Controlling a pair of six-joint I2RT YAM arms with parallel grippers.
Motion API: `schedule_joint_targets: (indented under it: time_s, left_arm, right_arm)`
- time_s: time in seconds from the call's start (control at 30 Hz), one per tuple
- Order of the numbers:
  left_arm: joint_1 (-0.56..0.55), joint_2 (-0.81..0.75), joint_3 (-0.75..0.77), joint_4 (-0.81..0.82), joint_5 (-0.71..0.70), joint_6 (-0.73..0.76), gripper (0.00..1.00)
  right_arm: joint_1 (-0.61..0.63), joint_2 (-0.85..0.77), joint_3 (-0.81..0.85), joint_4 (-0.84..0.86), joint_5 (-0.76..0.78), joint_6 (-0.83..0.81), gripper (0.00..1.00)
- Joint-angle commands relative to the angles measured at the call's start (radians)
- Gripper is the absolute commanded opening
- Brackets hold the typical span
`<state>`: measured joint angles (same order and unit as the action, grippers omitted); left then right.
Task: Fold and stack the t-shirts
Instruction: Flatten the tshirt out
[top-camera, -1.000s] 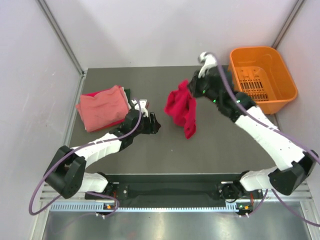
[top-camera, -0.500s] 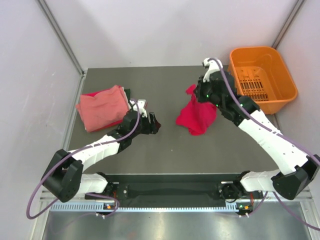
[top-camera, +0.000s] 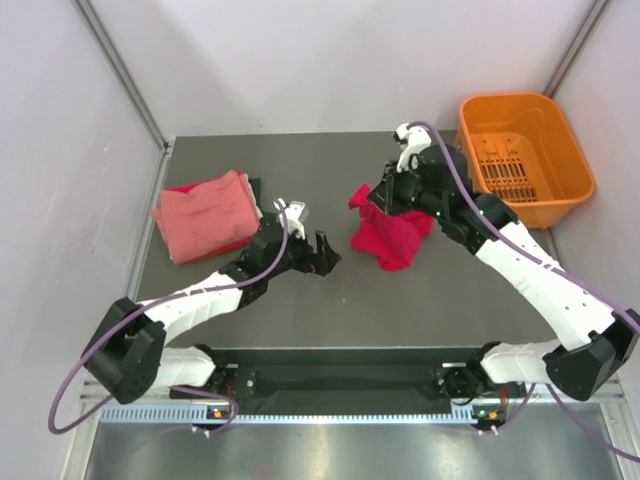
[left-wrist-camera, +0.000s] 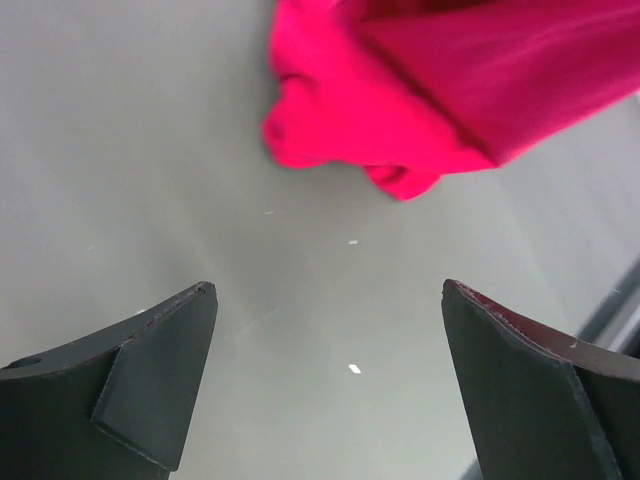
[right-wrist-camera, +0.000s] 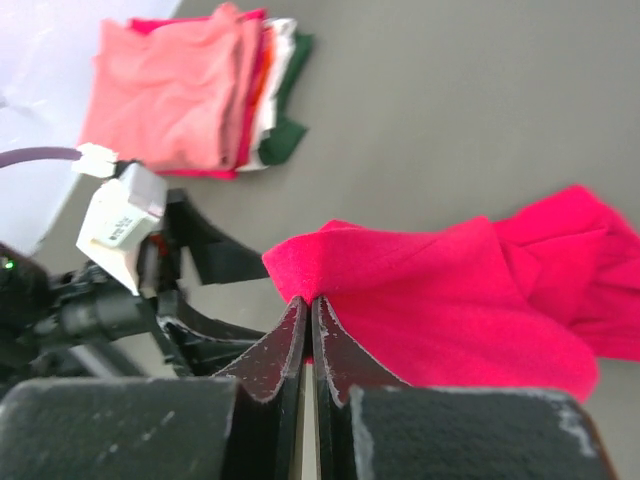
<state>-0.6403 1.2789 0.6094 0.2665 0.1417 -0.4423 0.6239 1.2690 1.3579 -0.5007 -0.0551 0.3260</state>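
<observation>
Crimson t-shirt (top-camera: 392, 238) lies crumpled on the table (top-camera: 300, 160), one edge pinched and raised by the right gripper (right-wrist-camera: 308, 305), whose jaws are closed on the cloth. Left gripper (left-wrist-camera: 330, 290) stands wide and empty, with the shirt's loose end just ahead of it. Judged step: spreading the shirt flat for folding. The left must next take a second corner, though whether that lump is a corner is unclear. The right wrist view shows the folded stack (right-wrist-camera: 190, 90), salmon uppermost, beyond the left gripper.

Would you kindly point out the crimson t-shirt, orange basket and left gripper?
crimson t-shirt (top-camera: 392, 238), top external view, cloth middle.
orange basket (top-camera: 510, 170), top external view, slotted floor.
left gripper (left-wrist-camera: 328, 288), left wrist view, midway between fingertips.
</observation>
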Motion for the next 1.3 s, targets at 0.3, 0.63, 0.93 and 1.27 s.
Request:
schedule_joint_targets:
  time_s: [0.3,0.63,0.93,1.27]
  left_arm:
    - [-0.042,-0.095,0.068,0.096,-0.001,0.017,0.99]
    - [-0.061,0.03,0.216,0.053,-0.091,-0.033,0.98]
    - [-0.061,-0.061,0.11,-0.012,-0.167,-0.019,0.99]
    - [-0.061,0.062,0.09,-0.043,-0.071,-0.068,0.98]
  right_arm:
    - [0.01,-0.068,0.053,0.143,-0.337,0.14,0.0]
    - [0.02,0.078,0.616,-0.025,-0.289,0.141,0.0]
    - [0.0,0.02,0.818,-0.104,0.326,-0.048,0.0]
    - [-0.001,-0.123,0.506,-0.025,0.573,-0.117,0.0]
